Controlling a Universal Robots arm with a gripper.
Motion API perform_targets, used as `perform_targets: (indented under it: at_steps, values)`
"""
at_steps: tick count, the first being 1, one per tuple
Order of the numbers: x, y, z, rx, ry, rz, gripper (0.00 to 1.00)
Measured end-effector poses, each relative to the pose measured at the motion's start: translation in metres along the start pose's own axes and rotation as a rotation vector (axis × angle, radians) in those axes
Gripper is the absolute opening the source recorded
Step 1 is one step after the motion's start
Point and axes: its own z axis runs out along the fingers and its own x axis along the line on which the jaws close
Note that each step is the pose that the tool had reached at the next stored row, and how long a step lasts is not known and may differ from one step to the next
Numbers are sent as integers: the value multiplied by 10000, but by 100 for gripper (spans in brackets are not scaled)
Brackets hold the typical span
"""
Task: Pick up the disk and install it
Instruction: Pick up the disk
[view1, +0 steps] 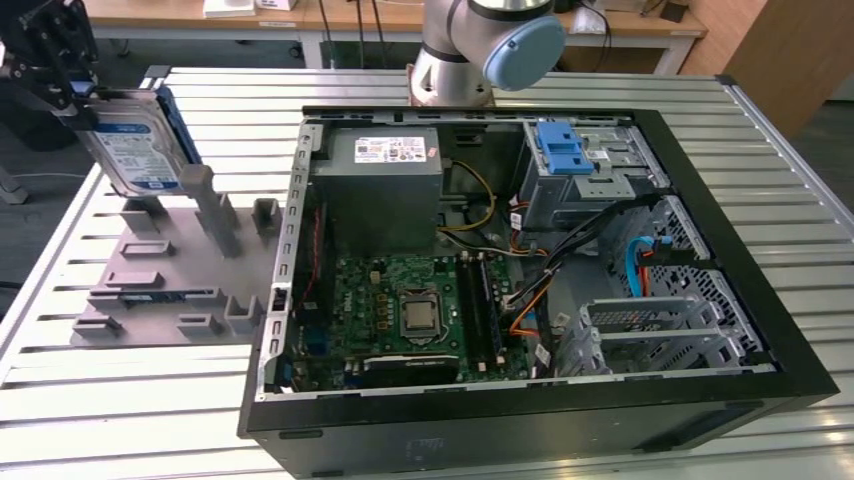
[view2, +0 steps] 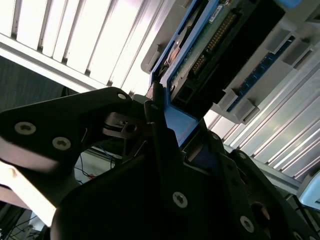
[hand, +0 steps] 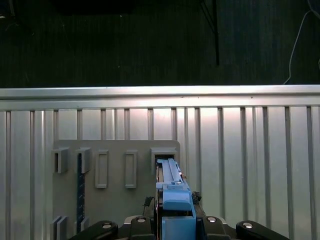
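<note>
- At ten o'clock in the exterior view, the gripper (view1: 80, 98) has its jaws clenched on the upper edge of the disk (view1: 134, 145), which hangs nearly upright with its label facing the camera.
- Below it, at eight o'clock, a grey fixture plate (view1: 147, 290) lies on the slatted metal surface (view1: 120, 400). I cannot tell whether the disk's lower edge touches the plate's posts.
- At three o'clock from the plate, just beside it, the open computer case (view1: 534, 430) lies on its side with the motherboard (view1: 400, 310) exposed.
- A grey power supply (view1: 380, 195) sits at the motherboard's twelve o'clock.
- A blue bracket (view1: 561, 150) sits in the drive bay, at one o'clock.
</note>
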Motion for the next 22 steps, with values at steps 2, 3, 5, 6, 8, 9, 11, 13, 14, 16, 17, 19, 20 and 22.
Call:
perform_targets:
  at_steps: [2,3,5,6,8,9,11,13,14,16,17,19,20,22]
  values:
    - [0,0,-10,0,0,0,36]
    - [-1,0,-15,0,0,0,36]
    - [-1,1,-25,0,0,0,36]
    - [-1,0,-31,-1,0,0,36]
    - [-2,1,-42,0,0,0,36]
    - [-2,1,-48,0,0,0,36]
    - [-2,1,-59,0,0,0,36]
    - [-3,1,-69,0,0,0,36]
    - [-3,1,-75,0,0,0,36]
    - [-3,1,-86,0,0,0,36]
    - [-3,2,-91,0,0,0,36]
    - [-4,2,-102,0,-1,0,36]
    - [-4,2,-108,0,0,0,36]
    - [-4,2,-118,0,0,0,36]
